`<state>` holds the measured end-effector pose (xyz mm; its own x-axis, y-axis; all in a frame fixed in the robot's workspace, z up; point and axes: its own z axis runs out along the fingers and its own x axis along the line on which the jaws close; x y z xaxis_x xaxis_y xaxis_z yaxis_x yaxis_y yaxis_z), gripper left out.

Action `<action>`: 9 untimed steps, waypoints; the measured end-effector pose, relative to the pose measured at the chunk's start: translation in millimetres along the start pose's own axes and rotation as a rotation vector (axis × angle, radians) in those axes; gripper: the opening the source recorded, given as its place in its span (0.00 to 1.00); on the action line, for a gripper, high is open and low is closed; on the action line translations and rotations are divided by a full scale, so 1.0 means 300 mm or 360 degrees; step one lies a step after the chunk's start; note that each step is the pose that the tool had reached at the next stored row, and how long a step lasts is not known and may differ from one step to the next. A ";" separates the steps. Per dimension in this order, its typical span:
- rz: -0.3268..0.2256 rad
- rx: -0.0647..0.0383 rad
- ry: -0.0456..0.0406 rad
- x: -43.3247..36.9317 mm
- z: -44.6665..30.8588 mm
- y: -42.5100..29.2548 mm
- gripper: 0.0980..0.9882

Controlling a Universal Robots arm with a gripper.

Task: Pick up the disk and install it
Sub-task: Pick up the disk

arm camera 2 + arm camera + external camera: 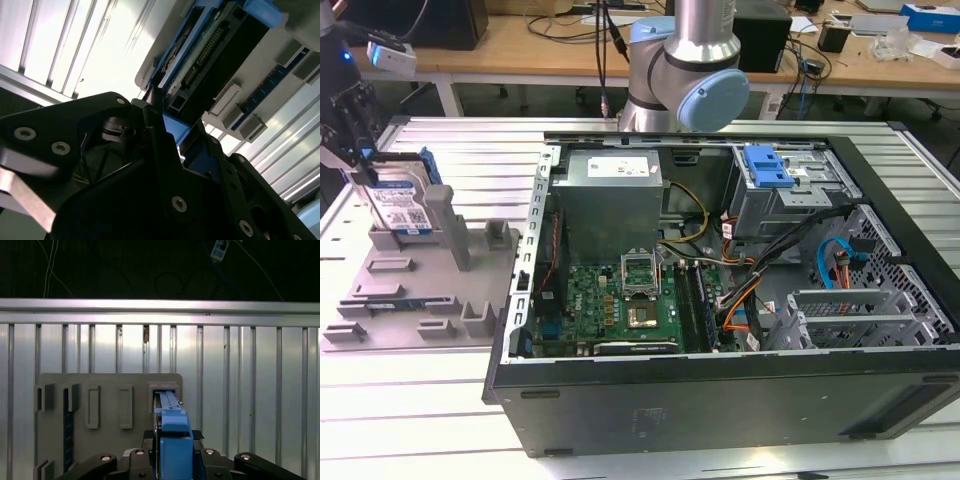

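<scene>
On the ribbed aluminium bench [410,400], the hand [362,172] clamps the disk [402,208] upright in a grey holder [420,290] — wooden desks [520,50] behind.

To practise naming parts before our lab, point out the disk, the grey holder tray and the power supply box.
the disk [398,208]: exterior view, on its white-and-blue label.
the grey holder tray [430,285]: exterior view, on its flat base.
the power supply box [610,220]: exterior view, on its grey face.
</scene>
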<state>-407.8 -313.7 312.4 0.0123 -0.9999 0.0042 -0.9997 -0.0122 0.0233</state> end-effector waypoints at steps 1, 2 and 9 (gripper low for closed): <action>0.0000 0.0000 0.0000 0.000 -0.010 0.000 0.30; 0.0000 0.0000 0.0000 0.000 -0.018 0.000 0.30; 0.0000 0.0000 0.0000 0.000 -0.095 0.002 0.30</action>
<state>-407.8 -313.7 341.0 0.0124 -0.9999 0.0039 -0.9997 -0.0123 0.0234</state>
